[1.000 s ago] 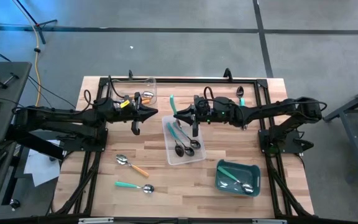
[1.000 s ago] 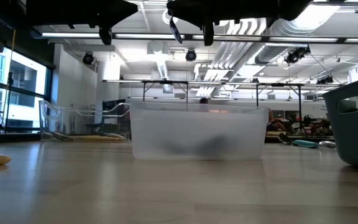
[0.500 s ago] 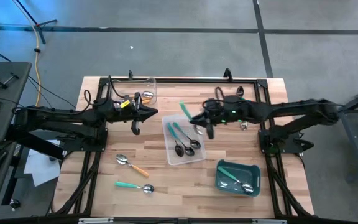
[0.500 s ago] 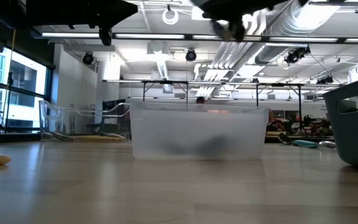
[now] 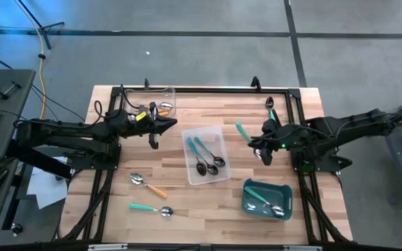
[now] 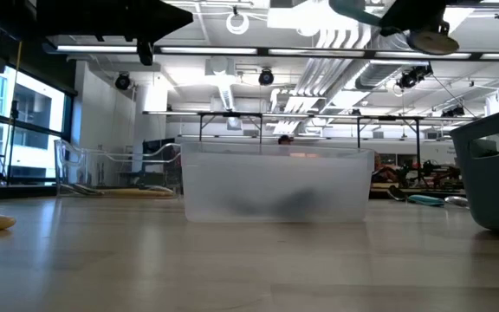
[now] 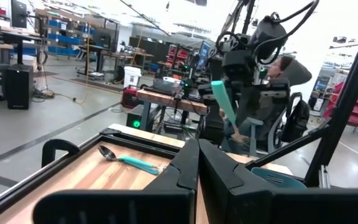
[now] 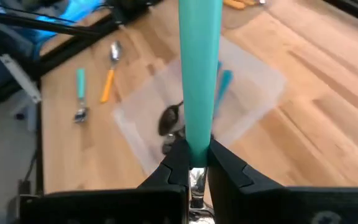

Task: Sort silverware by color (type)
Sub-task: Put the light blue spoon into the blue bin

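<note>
My right gripper [image 5: 253,144] hangs above the table between the middle clear tray [image 5: 219,174] and the table's right edge, shut on a green-handled spoon [image 5: 241,131]. The same spoon [image 7: 222,99] shows in the left wrist view. The tray holds blue-handled spoons [image 5: 202,150]. My left gripper [image 5: 172,126] waits shut and empty, up in the air left of the tray. Loose on the wood lie an orange-handled spoon [image 5: 147,183], a green-handled one [image 5: 151,208] and another spoon [image 5: 271,106] at the far right. My right gripper pinches the green spoon between its two fingers [image 8: 174,163] at the handle's lower end [image 8: 196,144], next to the bowl. The long handle [image 8: 199,68] runs on past the fingertips, slanting toward the far left. The bowl [image 6: 431,39] shows beneath the gripper. The spoon is lifted clear.
A teal bin [image 5: 283,189] with a spoon in it stands at the near right. A second clear tray [image 5: 160,92] with orange-handled spoons sits at the far left. Black frame rails [image 5: 215,90] run along the table's edges.
My right gripper has drawn back from above the middle clear tray toward the table's right edge, sinking a little and turning, with the green spoon still in its hold. The handle now slants toward the far left.
</note>
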`<action>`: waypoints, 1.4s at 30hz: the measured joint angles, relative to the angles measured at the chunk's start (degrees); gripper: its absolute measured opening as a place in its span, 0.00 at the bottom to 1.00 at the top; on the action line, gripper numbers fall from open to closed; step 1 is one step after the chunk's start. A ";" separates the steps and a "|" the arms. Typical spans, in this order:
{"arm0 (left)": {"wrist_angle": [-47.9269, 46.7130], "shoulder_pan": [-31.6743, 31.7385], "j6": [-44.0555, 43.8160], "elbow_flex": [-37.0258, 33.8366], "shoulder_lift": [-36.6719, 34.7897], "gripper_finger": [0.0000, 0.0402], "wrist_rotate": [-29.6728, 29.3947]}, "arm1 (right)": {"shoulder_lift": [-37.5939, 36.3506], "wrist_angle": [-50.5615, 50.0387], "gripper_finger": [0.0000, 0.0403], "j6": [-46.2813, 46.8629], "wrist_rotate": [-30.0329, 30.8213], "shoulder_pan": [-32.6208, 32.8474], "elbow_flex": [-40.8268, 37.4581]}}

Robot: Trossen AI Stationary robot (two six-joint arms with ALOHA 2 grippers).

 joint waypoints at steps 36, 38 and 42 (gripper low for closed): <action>-2.47 0.04 0.00 -0.02 0.00 0.00 -0.72 | 23.62 -7.25 0.04 44.90 -23.16 31.44 -2.14; -2.47 0.04 0.02 -0.02 0.00 0.00 -0.72 | 24.25 -7.28 0.04 43.29 -22.90 30.67 -2.14; -2.57 0.04 0.00 -0.02 0.00 0.00 -0.72 | 24.71 -8.50 0.04 40.21 -21.97 29.04 -2.14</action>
